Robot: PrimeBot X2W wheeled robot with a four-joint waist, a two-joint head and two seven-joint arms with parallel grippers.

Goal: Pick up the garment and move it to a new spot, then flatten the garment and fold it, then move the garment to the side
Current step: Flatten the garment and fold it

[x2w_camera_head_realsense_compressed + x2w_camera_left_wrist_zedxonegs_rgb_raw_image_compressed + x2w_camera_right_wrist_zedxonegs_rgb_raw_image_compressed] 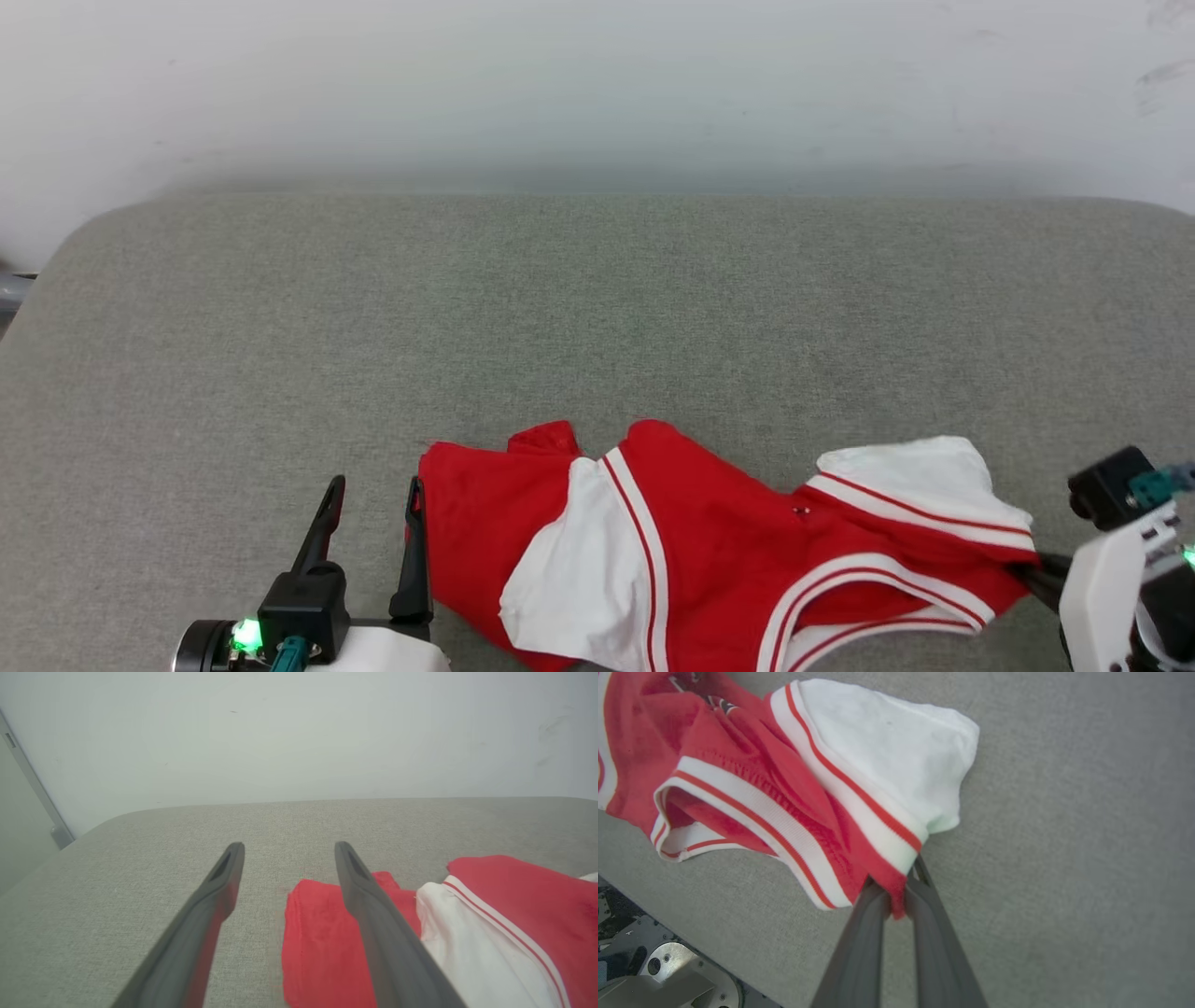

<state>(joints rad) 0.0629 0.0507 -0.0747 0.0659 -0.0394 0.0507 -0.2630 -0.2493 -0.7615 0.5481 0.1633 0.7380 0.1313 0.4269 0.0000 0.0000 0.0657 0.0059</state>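
One grip made: right hand point(896, 893) clamped tight on the garment point(709, 551) at its three o'clock edge. It lies crumpled at the six o'clock rim of the table point(597, 308); left hand point(375, 483) gapes empty at nine. Pick-up step, I'd say; next, let it go on the table.

A grey fabric-covered surface point(597, 308) spans the frame; the crumpled red-and-white garment point(709, 551) lies on it in the lower centre and right
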